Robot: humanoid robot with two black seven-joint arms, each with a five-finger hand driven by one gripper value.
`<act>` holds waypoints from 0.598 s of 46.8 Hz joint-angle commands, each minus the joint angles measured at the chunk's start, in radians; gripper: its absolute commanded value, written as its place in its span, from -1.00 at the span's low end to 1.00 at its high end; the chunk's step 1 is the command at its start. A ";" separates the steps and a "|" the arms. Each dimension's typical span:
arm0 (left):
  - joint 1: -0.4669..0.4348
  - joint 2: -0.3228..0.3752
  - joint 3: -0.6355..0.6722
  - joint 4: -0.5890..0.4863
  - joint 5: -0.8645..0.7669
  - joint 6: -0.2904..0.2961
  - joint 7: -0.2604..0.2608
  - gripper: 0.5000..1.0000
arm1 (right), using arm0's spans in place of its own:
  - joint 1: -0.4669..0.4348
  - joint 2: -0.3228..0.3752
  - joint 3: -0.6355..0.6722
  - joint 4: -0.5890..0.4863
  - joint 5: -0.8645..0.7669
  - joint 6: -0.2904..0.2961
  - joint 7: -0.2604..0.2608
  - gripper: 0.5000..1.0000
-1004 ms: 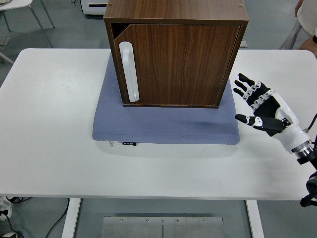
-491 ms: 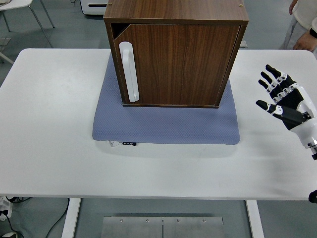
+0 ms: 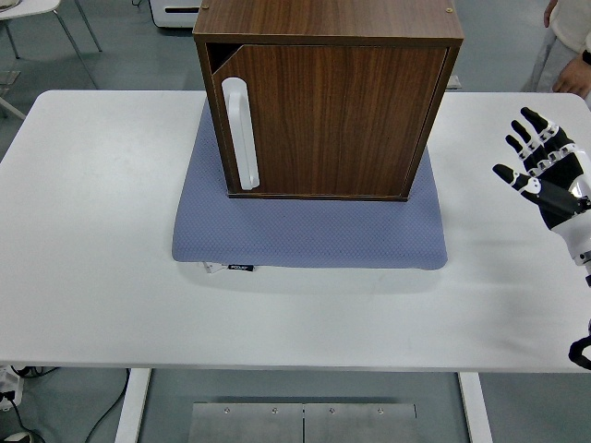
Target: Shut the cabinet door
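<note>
A white counter [image 3: 102, 277] is filling most of the head view, its near edge running along the bottom. On it a blue-grey mat [image 3: 314, 235] is lying flat, a little back from the middle. A dark wooden cabinet [image 3: 328, 97] is standing upright on the mat, towards the mat's far side, so that a broad strip of mat is showing in front of it. The cabinet door [image 3: 337, 120] is sitting flush in the front of the box and looking shut, hinged on the right; its top left corner is cut away, leaving a small dark triangular gap. A long white handle [image 3: 241, 134] is running upright along the door's left edge.

The right hand [image 3: 547, 171] is hovering over the counter near the right edge, well apart from the cabinet and the mat, palm turned towards the cabinet. Its fingers [image 3: 531, 125] are spreading upward and holding nothing, with the thumb sticking out to the left.

At the top right corner part of a person [image 3: 574, 37] is showing beyond the counter. A white chair [image 3: 37, 18] is standing at the top left.
</note>
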 commanded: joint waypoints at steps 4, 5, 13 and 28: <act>0.000 0.000 0.000 0.000 0.000 0.000 0.000 1.00 | 0.003 0.004 -0.003 -0.008 0.012 -0.028 -0.014 1.00; 0.000 0.000 0.000 0.000 0.001 0.000 0.001 1.00 | 0.003 0.004 -0.005 -0.012 0.012 -0.032 -0.020 1.00; 0.000 0.000 0.000 0.000 0.000 0.000 0.000 1.00 | 0.001 0.007 -0.008 -0.016 0.012 -0.044 -0.026 1.00; 0.000 0.000 0.000 0.000 0.000 0.000 0.000 1.00 | 0.038 0.065 -0.010 -0.061 0.011 -0.026 -0.023 1.00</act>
